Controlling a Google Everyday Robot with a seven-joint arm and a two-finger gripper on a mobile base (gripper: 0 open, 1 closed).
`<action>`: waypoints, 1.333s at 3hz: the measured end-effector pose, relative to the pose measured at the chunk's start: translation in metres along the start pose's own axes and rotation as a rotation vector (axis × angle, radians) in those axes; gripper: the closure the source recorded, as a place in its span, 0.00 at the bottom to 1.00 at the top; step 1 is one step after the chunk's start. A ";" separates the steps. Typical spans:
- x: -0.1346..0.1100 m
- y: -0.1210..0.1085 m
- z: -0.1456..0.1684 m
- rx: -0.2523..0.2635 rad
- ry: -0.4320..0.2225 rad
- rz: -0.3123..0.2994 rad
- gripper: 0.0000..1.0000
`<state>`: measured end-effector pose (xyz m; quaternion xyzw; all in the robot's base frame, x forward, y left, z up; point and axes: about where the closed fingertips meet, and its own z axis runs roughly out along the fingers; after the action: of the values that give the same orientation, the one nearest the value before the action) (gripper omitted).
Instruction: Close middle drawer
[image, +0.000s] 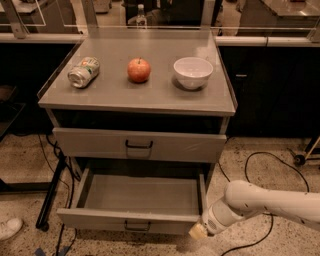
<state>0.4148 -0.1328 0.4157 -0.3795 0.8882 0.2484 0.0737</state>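
The middle drawer (140, 194) stands pulled out below the tabletop, its plain grey inside showing. Its low front panel (90, 219) carries a small dark wire pull (137, 228) at the centre. My gripper (198, 231) is at the right end of that front panel, touching or nearly touching its corner. The white arm (270, 202) reaches in from the right. The taller drawer front (140, 145) with the black handle sits above, nearly shut.
On the tabletop (115, 95) lie a can on its side (83, 72), a red apple (139, 70) and a white bowl (193, 72). Black cables (250, 165) run over the floor at right. A black stand leg (50, 197) is at left, a white shoe (9, 228) at lower left.
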 end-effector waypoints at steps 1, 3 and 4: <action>-0.009 -0.011 0.000 0.010 -0.048 0.022 1.00; -0.047 -0.039 -0.009 0.037 -0.152 0.039 1.00; -0.046 -0.039 -0.009 0.037 -0.152 0.039 1.00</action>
<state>0.4752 -0.1306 0.4229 -0.3408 0.8917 0.2614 0.1430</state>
